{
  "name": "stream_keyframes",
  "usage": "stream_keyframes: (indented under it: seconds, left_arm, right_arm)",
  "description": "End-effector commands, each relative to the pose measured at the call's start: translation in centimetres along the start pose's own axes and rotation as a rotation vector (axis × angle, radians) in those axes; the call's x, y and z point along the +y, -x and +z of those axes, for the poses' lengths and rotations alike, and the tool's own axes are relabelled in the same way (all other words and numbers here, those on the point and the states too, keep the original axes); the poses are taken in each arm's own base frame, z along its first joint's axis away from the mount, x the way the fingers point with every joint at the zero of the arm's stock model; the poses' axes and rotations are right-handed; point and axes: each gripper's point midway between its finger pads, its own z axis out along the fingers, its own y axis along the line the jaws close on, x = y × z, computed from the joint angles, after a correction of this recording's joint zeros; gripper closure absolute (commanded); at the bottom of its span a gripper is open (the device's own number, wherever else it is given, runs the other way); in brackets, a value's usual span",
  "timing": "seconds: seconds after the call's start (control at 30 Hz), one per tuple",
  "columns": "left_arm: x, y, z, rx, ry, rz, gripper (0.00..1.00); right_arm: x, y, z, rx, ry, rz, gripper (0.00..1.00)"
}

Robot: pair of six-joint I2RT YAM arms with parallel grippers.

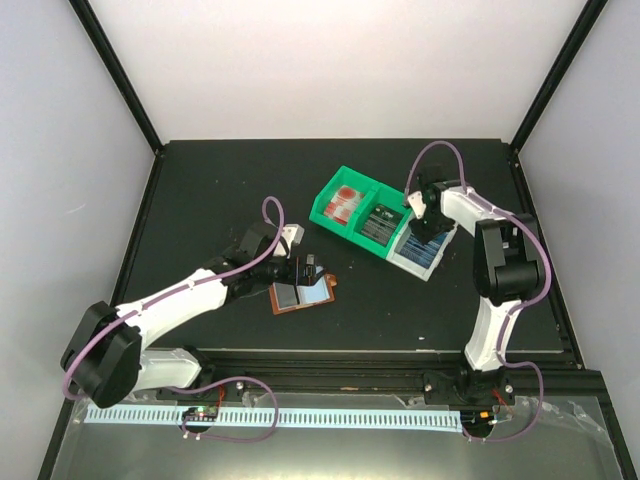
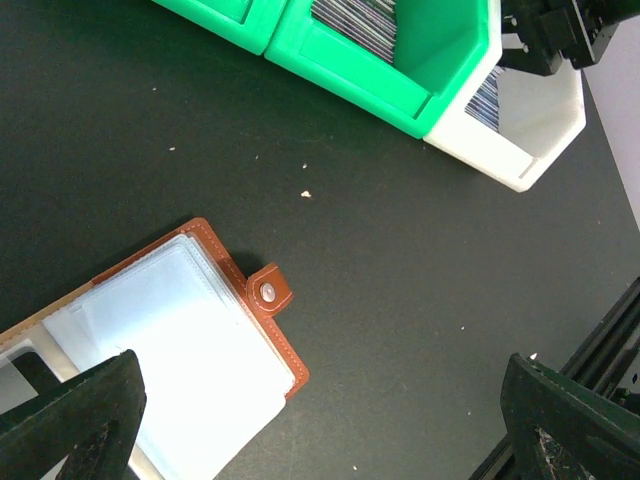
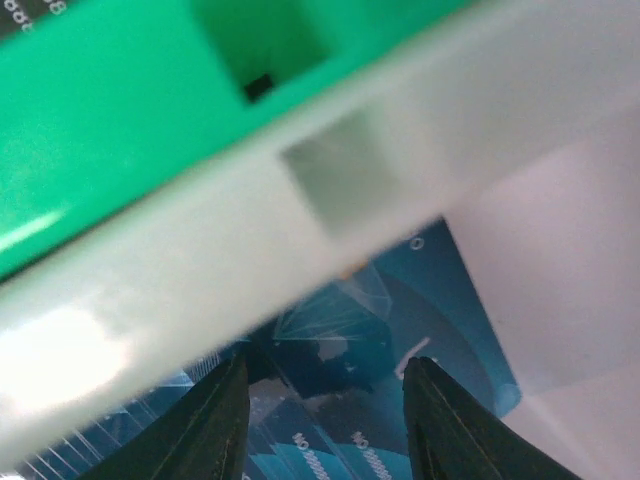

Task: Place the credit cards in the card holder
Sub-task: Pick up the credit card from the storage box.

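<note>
**Reaching for a blue card:** the right gripper [image 3: 322,425] hangs inside the white bin [image 3: 150,300] at the far right of the table [image 1: 200,200]. Its jaws are part-way apart astride a blue card [image 3: 350,340] and, as far as one can see from here, clamped on nothing. The left gripper [image 2: 320,400] hovers over the card holder [image 2: 190,350] near the middle of the table, its jaws spread wide and empty.

The step in hand looks to be lifting one blue card out of its bin. Done well, the jaws would take a single card by its edges rather than press on its flat face. They would also keep off the bin's wall, which stands close beside them. The bin looks light enough to slide or tip if nudged. A thin, slick card may slip or drag a neighbour up with it, so a square pinch and a straight lift seem wise. The left arm appears well placed to steady the holder when a card arrives.

The card holder lies open and flat, well apart from the bins. It has a brown leather cover with a stitched edge and a short strap ending in a metal snap [image 2: 268,291]. Clear plastic sleeves [image 2: 160,330] lie stacked over the cover. Whether any sleeve already holds a card I cannot tell. Red cards [image 1: 345,200] and dark cards [image 1: 378,222] sit in the two green bins [image 2: 440,60] beside the white one.
</note>
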Motion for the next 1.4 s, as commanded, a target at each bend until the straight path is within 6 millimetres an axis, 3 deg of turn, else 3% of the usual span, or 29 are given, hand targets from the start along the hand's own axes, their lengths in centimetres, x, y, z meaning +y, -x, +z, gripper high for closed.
stream_keyframes:
  seconds: [0.0, 0.4, 0.7, 1.1, 1.37]
  left_arm:
    - [-1.0, 1.3, 0.0, -0.027, -0.04, 0.017, 0.01]
    - [-0.8, 0.9, 0.2, -0.013, -0.042, 0.002, 0.01]
    - [-0.8, 0.8, 0.4, -0.007, -0.042, -0.003, 0.01]
    - [-0.5, 0.5, 0.8, 0.01, -0.035, -0.01, 0.01]
    - [-0.3, 0.2, 1.2, 0.025, -0.033, -0.013, 0.01]
  right_arm:
    - [-0.9, 0.6, -0.8, -0.018, 0.034, -0.018, 0.55]
    - [-0.5, 0.4, 0.0, 0.002, 0.082, -0.014, 0.49]
    - [-2.3, 0.8, 0.9, 0.032, -0.001, 0.04, 0.49]
    - [-3.5, 1.3, -0.2, 0.011, 0.005, 0.1, 0.51]
    - [-2.6, 1.2, -0.1, 0.014, 0.05, 0.088, 0.48]
